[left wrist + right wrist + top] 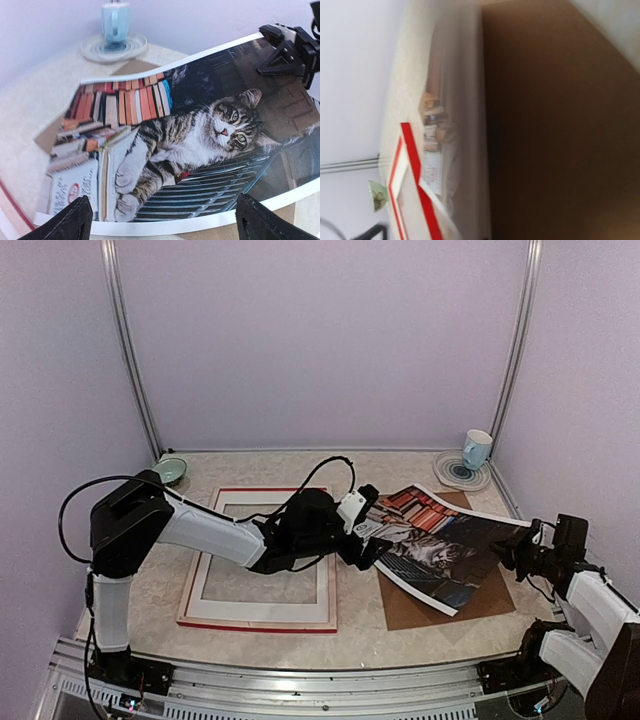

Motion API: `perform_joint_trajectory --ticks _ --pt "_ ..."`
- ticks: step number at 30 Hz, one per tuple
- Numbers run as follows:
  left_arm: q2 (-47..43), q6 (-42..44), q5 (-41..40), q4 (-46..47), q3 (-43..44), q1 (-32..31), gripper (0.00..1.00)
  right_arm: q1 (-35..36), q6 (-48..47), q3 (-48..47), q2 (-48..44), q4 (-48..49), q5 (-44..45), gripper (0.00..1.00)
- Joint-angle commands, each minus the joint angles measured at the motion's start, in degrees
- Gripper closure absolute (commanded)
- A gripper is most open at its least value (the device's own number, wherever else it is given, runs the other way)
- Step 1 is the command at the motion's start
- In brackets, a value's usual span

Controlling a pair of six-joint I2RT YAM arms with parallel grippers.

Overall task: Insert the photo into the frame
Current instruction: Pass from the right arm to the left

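Top: photo [450,545] at worktop's right over brown board [420,612], right edge raised, R gripper [520,545] clamped on it. L gripper [365,537] jaws apart at photo's left edge; frame [205,580] left-centre.
L wrist: photo not gripped.
R wrist: blurred.
Step, prob.: moving photo to frame. Next needs L grip.

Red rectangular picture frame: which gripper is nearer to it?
Left. The left gripper sits open just beyond the right edge of the red picture frame; the right gripper is shut on the far edge of the paper cat photo, farther right.

Glossy paper photo [190,145], matt brown board [412,610]
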State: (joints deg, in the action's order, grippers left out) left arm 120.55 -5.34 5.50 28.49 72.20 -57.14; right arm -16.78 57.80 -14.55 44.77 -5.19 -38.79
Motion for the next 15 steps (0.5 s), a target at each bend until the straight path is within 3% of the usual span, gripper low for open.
perform_joint_trajectory --ticks 1,10,15 --pt "-5.8 20.3 -8.1 10.2 -7.6 -4.1 0.01 0.3 4.1 -3.2 0.6 -1.3 -2.0 1.0" --pt "-9.3 34.7 -0.5 25.2 -20.6 -6.6 0.01 1.2 8.2 -7.3 2.6 0.0 -4.6 1.0" --pt "-8.7 40.4 -1.4 23.4 -20.4 -7.9 0.01 2.1 9.7 -9.2 3.2 1.5 -5.3 1.0"
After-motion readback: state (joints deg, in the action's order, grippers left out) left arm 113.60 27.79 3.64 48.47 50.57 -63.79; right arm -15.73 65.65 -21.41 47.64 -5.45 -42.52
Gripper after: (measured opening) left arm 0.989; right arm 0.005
